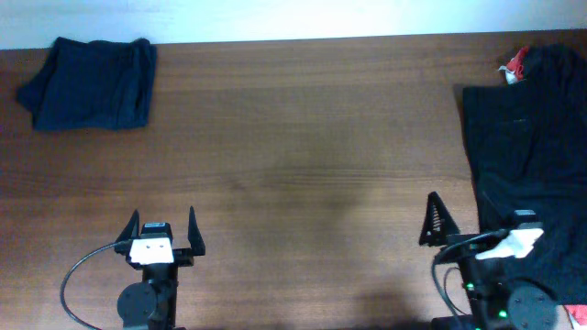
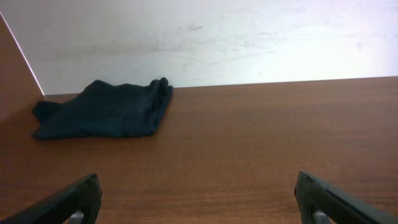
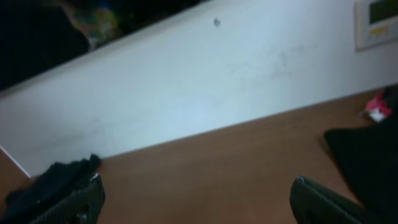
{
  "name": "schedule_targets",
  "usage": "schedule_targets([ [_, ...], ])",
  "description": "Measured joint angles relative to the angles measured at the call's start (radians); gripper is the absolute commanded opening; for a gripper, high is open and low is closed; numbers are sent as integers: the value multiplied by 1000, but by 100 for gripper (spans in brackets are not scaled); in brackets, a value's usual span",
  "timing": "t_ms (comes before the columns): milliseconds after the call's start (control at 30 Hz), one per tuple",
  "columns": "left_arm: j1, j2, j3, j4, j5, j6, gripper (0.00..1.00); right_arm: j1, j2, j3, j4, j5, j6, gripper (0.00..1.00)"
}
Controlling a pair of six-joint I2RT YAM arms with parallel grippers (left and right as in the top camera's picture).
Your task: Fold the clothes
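Left gripper (image 1: 163, 225) hanging spread wide, gripping nothing; right gripper (image 1: 472, 229) likewise gaping, empty. Black garment (image 1: 532, 137) lying just right of right jaws, long axis running near-to-far; right arm nearer. Navy garment (image 1: 92, 82) sitting bunched at far left table (image 1: 293, 137) corner, well apart from left jaws. Overhead hiding right gripper's outer finger against dark cloth; right wrist view showing both
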Motion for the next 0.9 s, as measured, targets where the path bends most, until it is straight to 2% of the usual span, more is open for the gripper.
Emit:
schedule_targets([
  [100, 0, 0, 0, 0, 0, 0, 99, 0, -79, -183, 150, -9, 0, 99],
  [333, 0, 0, 0, 0, 0, 0, 99, 0, -85, -370, 405, 37, 0, 99],
  [433, 0, 0, 0, 0, 0, 0, 99, 0, -85, -409, 396, 41, -74, 99],
  [533, 0, 0, 0, 0, 0, 0, 99, 0, -85, -409, 381, -14, -315, 99],
  [600, 0, 0, 0, 0, 0, 0, 99, 0, -85, -409, 261, -31, -394, 99],
  [900, 0, 0, 0, 0, 0, 0, 99, 0, -86, -410, 261, -32, -436, 99],
])
